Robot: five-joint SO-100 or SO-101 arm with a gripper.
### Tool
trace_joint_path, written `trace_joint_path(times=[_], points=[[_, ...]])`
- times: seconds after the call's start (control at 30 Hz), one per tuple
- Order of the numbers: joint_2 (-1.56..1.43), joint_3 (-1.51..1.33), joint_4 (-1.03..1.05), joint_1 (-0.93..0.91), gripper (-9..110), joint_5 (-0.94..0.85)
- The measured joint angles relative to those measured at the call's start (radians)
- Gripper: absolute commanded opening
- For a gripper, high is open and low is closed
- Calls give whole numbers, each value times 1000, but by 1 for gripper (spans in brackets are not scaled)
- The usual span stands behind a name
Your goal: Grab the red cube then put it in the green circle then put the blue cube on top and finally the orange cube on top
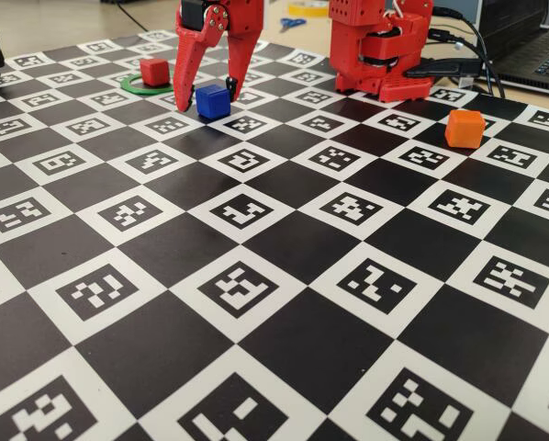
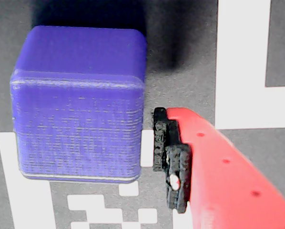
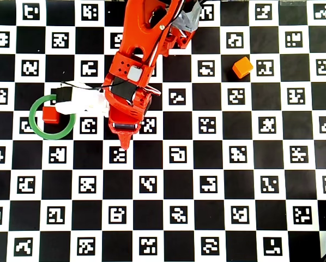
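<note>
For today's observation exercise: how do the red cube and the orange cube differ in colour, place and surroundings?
The red cube is darker red; the orange cube is orange. The red cube sits inside the green circle; the orange cube lies on the bare board. In the overhead view the red cube is left of the arm, the orange cube right. Both look alike in size and shape.

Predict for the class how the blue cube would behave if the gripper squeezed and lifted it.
The blue cube looks like rigid ridged plastic, so it probably won't deform or slip much. Its flat faces suggest it slides rather than rolls. It appears small beside the gripper, so it is likely light.
</note>
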State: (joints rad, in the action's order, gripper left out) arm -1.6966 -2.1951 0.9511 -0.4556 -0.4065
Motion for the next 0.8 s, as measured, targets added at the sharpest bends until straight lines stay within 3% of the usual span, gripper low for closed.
trace_joint_path(times=[0.47,0.8], points=[[0,0,0,0,14,0],[0,-2,0,0,8,0]])
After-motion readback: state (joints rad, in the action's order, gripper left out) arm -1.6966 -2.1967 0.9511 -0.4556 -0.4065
